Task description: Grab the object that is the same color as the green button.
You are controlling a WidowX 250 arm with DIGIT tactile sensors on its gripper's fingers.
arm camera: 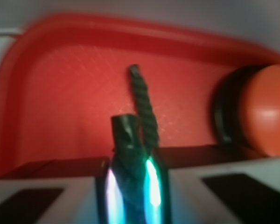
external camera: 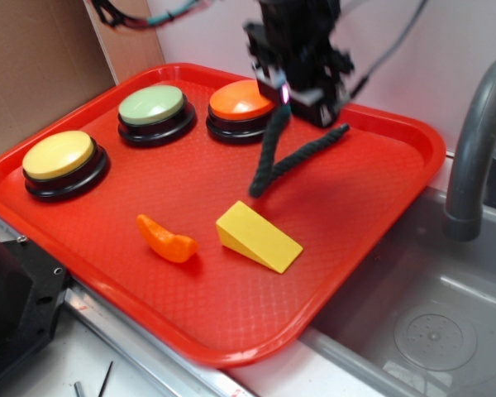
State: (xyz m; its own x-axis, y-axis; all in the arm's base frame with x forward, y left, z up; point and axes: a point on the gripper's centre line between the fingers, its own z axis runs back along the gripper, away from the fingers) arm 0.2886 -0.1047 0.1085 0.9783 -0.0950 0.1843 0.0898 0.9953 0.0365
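Red plastic tray (external camera: 380, 240) beside grey sink | dark green twisted rope (external camera: 285, 157) at back, near orange dome button (external camera: 152, 105) | black gripper (external camera: 283, 98) clenched on one strand | I'd lift straight, slowly, keeping squeeze.

Red tray (external camera: 380, 207) sits on the counter, its right edge beside the sink (external camera: 430, 331). On the tray, back row, left to right: yellow button (external camera: 59, 155), green button (external camera: 152, 105), orange button (external camera: 241, 99) (all on black bases). Front: orange curved piece (external camera: 167, 240), yellow wedge (external camera: 258, 236) just right of it. Green rope (external camera: 293, 157) touches the tray at its fold.
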